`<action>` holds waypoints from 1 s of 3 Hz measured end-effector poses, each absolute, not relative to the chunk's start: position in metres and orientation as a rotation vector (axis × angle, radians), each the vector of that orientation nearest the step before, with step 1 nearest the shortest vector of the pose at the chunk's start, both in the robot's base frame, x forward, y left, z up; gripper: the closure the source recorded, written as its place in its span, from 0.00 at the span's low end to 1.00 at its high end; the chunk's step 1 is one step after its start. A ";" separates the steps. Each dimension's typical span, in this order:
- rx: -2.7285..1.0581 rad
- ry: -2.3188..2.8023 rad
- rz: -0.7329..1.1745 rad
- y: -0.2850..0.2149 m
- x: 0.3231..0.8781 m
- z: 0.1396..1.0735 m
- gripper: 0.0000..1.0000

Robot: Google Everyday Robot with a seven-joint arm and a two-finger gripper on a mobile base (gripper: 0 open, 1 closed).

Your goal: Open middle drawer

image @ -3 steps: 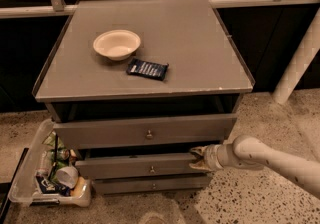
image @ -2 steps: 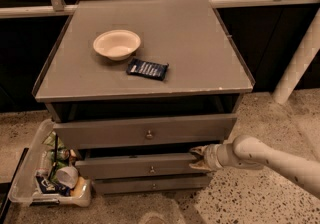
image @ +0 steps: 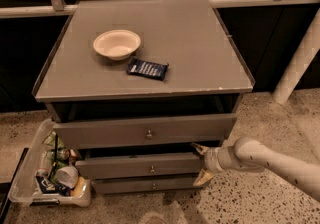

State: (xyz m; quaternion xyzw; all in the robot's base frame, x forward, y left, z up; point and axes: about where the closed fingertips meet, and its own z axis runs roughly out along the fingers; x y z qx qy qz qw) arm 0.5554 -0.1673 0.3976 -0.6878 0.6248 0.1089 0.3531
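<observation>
Two pale fingers [image: 199, 148] of the white tool [image: 202, 163] stand spread above and below the right end of the wide grey middle drawer [image: 140, 166], barely out beneath the taller grey drawer [image: 145, 130]. Pulled from that corner, away from its round metal knob [image: 152, 169], it could skew and jam.

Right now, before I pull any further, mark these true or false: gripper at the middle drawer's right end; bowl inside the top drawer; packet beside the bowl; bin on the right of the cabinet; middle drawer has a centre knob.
1. The gripper is at the right end of the middle drawer. True.
2. The bowl is inside the top drawer. False: it sits on the cabinet top.
3. A dark packet lies beside the bowl. True.
4. The bin stands right of the cabinet. False: it is on the floor at the picture's left.
5. The middle drawer has a centre knob. True.
</observation>
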 end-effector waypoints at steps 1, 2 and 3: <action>-1.758 1.626 0.338 -0.178 0.528 0.383 0.35; -1.758 1.626 0.338 -0.176 0.531 0.391 0.59; -1.758 1.626 0.338 -0.176 0.531 0.400 0.82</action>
